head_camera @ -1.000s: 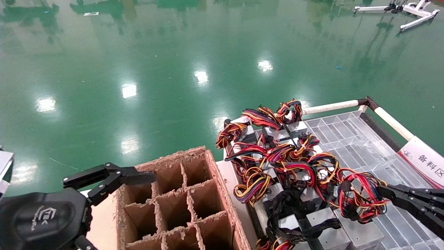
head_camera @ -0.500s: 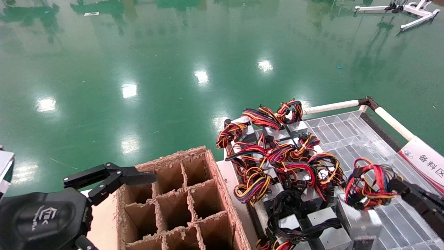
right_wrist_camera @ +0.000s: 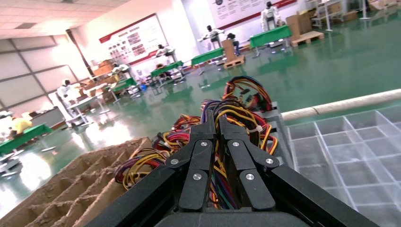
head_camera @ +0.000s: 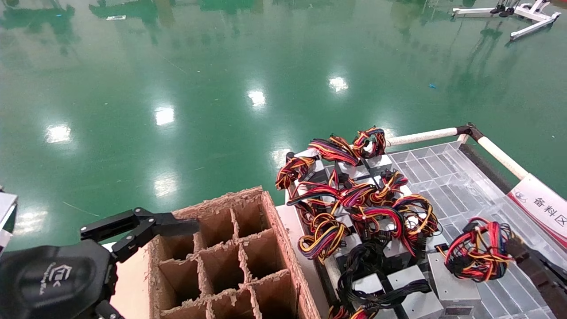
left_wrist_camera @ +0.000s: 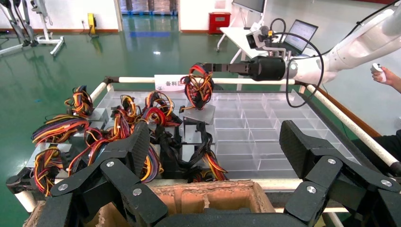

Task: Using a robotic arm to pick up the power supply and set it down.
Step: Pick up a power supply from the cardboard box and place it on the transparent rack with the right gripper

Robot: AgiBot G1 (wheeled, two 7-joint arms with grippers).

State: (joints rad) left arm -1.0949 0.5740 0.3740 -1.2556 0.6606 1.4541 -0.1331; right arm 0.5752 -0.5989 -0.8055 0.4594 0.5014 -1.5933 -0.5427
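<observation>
Over the clear divided tray [head_camera: 447, 177], the right hand [head_camera: 509, 248] grips the power supply [head_camera: 452, 288] by its wire bundle [head_camera: 480, 254], mid-carry; next comes setting it down. The left hand [head_camera: 146, 226] waits open at near left.

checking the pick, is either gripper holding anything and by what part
The right gripper holds the power supply by its wire bundle; the left gripper holds nothing.

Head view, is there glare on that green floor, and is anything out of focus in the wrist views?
Head view: bright lamp reflections dot the glossy green floor. Left wrist view: the left tool, close to the lens, is sharp, as is the distant power supply. Right wrist view: the right tool is crisp; the hall behind looks washed out and soft.
</observation>
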